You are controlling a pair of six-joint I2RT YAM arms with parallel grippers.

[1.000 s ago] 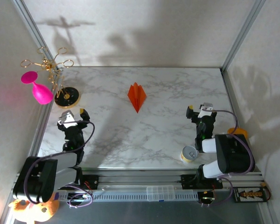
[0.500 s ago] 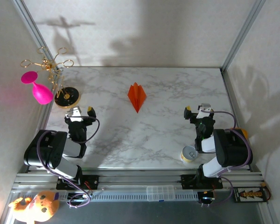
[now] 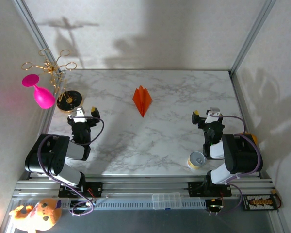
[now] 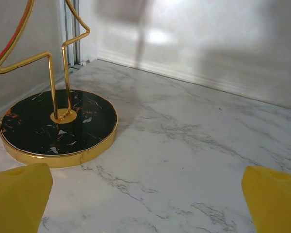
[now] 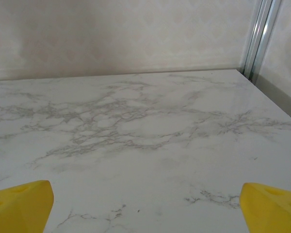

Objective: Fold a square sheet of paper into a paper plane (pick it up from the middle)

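Already both arms had drawn back toward their bases, left claw [image 3: 83, 111] and right claw [image 3: 205, 113] spread wide and empty. The paper plane [image 3: 142, 100] lay mid-bench [image 3: 184, 87], apparently finished.

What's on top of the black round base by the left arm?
A gold wire rack rises from the black base's centre; a pink goblet seems to hang from it. The base's top is otherwise bare. The rack's stem covers a sliver of it.
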